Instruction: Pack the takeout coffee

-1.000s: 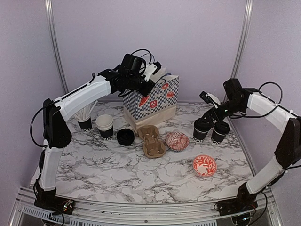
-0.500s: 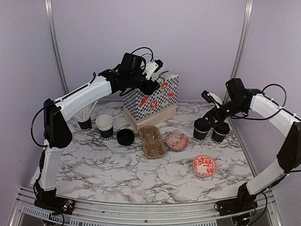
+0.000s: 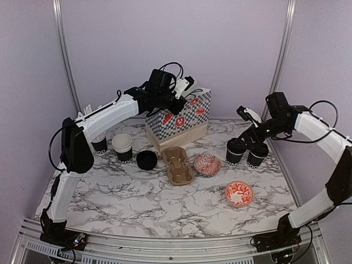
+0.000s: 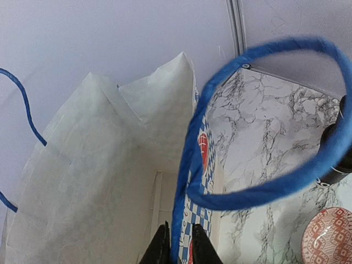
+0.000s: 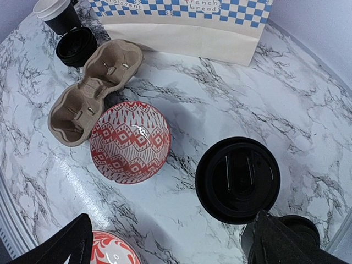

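Two coffees with lids on stand upright and close together at the right side of the marble table (image 3: pixel 137 192): the left lidded cup (image 3: pixel 236 152) and the right lidded cup (image 3: pixel 257 155). Right gripper (image 5: pixel 171 219) hangs just above them, jaws spread wide, nothing held. From its wrist camera the left lidded cup shows its round black top in full. The right one is mostly hidden behind a finger.

Left of centre is a stack of open cups (image 3: pixel 122 146), white insides up. A loose black lid (image 3: pixel 147 159) lies flat just to its right. The cardboard carrier (image 3: pixel 177 164) lies at centre, pockets up. An upright patterned bowl (image 3: pixel 207 164) sits just beside it on the right. A second patterned bowl (image 3: pixel 239 193) sits upright, nearer and further right.

The checkered paper bag (image 3: pixel 179 118) stands upright at far centre, mouth open. Left gripper (image 4: pixel 180 245) is at the bag's top rim. Its jaws are almost together, pinching the blue handle (image 4: pixel 264 187) where it meets the bag wall. The straw cup (image 3: pixel 99 144) is at far left, partly behind the left arm.
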Controlling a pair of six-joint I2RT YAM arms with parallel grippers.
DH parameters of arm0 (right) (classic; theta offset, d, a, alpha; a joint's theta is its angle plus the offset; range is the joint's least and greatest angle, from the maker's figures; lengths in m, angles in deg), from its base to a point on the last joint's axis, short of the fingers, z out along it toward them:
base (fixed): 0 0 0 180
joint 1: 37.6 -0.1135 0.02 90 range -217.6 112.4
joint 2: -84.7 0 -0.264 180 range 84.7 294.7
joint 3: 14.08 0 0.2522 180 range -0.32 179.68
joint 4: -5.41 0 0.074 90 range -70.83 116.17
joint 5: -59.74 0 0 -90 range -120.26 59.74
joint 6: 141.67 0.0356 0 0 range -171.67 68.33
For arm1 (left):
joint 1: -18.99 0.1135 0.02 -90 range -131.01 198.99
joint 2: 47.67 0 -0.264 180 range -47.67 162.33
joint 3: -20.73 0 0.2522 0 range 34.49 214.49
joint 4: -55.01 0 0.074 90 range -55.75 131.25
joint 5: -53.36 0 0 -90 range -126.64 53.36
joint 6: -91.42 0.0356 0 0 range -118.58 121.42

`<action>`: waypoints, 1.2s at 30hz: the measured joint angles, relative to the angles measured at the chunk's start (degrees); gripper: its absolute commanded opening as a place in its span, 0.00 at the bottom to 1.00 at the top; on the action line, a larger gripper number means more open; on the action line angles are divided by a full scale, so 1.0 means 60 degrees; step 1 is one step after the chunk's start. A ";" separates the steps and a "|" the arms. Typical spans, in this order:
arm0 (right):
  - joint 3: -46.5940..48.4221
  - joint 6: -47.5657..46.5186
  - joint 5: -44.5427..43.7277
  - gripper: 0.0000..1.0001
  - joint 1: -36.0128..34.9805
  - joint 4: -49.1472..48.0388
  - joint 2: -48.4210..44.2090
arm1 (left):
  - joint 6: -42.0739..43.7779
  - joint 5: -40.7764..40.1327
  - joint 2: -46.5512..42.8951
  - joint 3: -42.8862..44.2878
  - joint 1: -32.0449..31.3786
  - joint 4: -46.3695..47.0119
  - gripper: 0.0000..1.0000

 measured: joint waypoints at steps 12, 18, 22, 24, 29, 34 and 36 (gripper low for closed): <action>-0.0051 0.0000 -0.0022 0.99 0.0000 -0.0135 -0.0073 | 0.0390 0.0423 -0.0852 -0.0270 -0.0066 0.0189 0.00; -0.0051 0.0000 -0.0149 0.99 0.0000 -0.0135 -0.0084 | 0.1195 0.0459 -0.2565 -0.0714 -0.0597 0.0295 0.00; -0.0051 0.0000 -0.0182 0.99 0.0000 -0.0138 -0.0127 | 0.1796 0.0393 -0.4164 -0.1494 -0.1355 0.0528 0.00; -0.0051 0.0000 -0.0186 0.99 0.0000 -0.0142 -0.0135 | 0.2065 0.0379 -0.4943 -0.1996 -0.1770 0.0605 0.00; -0.0051 -0.0004 -0.0189 0.99 0.0000 -0.0178 -0.0131 | 0.2568 0.0375 -0.6768 -0.3628 -0.2958 0.0401 0.00; -0.0047 -0.0004 -0.0168 0.99 0.0000 -0.0208 -0.0135 | 0.2521 0.0535 -0.8564 -0.5380 -0.3807 -0.0554 0.00; -0.0047 -0.0004 -0.0160 0.99 0.0000 -0.0215 -0.0135 | 0.2339 0.0586 -0.9158 -0.5960 -0.3931 -0.0849 0.00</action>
